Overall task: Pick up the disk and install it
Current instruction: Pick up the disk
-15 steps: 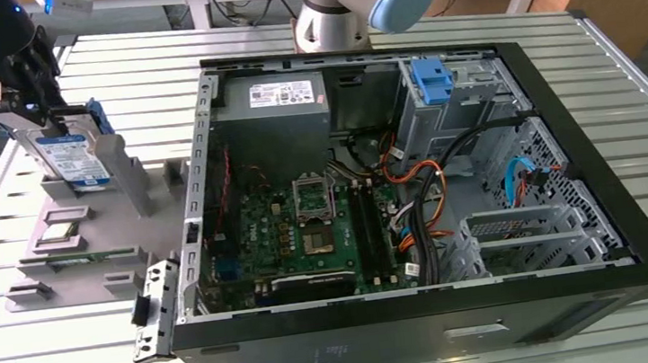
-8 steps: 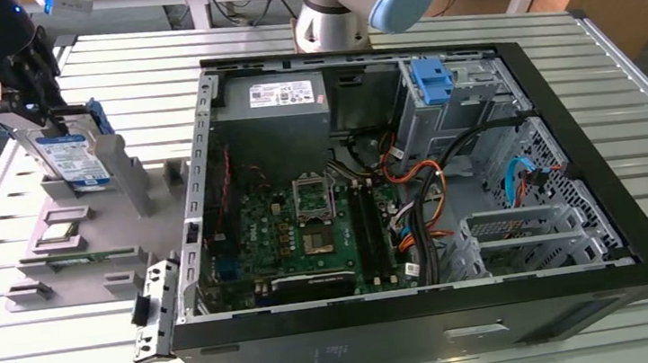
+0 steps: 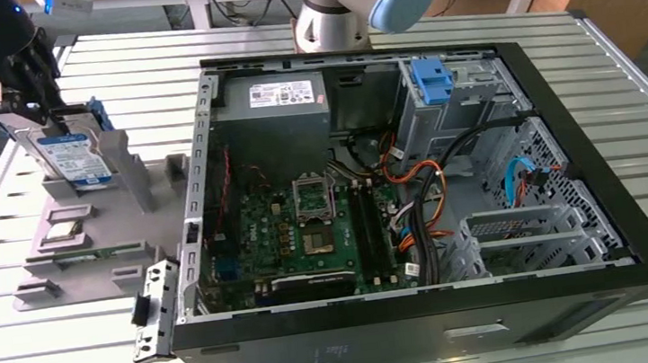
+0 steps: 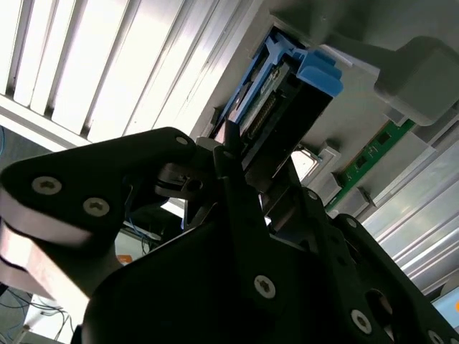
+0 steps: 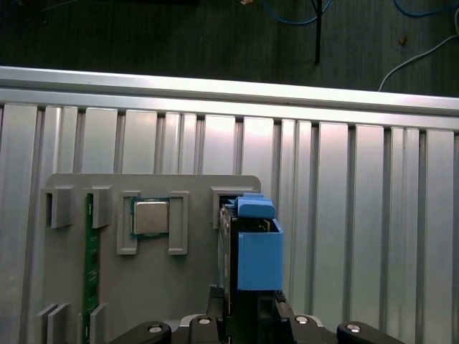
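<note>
Pulled askew, the upright silver blue-framed disk [image 3: 71, 154] at the exterior view's upper left could jam in its grey holder [image 3: 122, 212]; whether the black gripper [image 3: 34, 111] has hold of it I cannot tell.

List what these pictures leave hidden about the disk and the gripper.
- Exterior view: the disk stands in a grey holder, whose slot hides the disk's lower edge. The gripper covers the disk's top, so contact cannot be judged.
- First wrist view: the disk is edge-on, so its label is hidden. The picture's edge cuts off the gripper.
- Second wrist view: the gripper's dark body covers most of the disk.
</note>
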`<action>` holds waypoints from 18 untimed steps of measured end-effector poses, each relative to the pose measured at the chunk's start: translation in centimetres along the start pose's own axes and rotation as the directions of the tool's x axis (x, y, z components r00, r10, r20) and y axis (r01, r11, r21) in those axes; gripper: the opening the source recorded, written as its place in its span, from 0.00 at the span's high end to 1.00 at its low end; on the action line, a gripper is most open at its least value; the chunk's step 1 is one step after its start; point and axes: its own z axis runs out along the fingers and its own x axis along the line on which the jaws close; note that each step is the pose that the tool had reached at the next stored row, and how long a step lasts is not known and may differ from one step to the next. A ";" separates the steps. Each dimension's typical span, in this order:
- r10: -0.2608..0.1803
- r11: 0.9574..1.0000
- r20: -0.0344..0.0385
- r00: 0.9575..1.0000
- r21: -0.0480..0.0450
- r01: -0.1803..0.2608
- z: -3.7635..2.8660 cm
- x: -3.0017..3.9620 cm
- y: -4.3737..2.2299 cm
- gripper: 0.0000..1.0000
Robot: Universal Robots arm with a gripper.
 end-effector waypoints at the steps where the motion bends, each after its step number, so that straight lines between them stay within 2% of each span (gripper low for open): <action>1: 0.000 1.000 0.000 1.000 0.000 0.000 0.00 0.00 0.00 0.65; 10: 0.000 1.000 0.000 1.000 0.000 0.000 0.01 0.01 0.00 0.64; 11: 0.000 1.000 0.000 1.000 0.000 0.000 0.01 0.01 0.00 0.58; 12: 0.000 1.000 0.000 1.000 0.000 0.000 0.00 0.02 0.00 0.58; 13: 0.000 1.000 0.000 1.000 0.000 0.000 0.00 0.02 0.00 0.51; 18: 0.001 1.000 0.000 1.000 0.000 -0.001 -0.01 0.02 0.00 0.51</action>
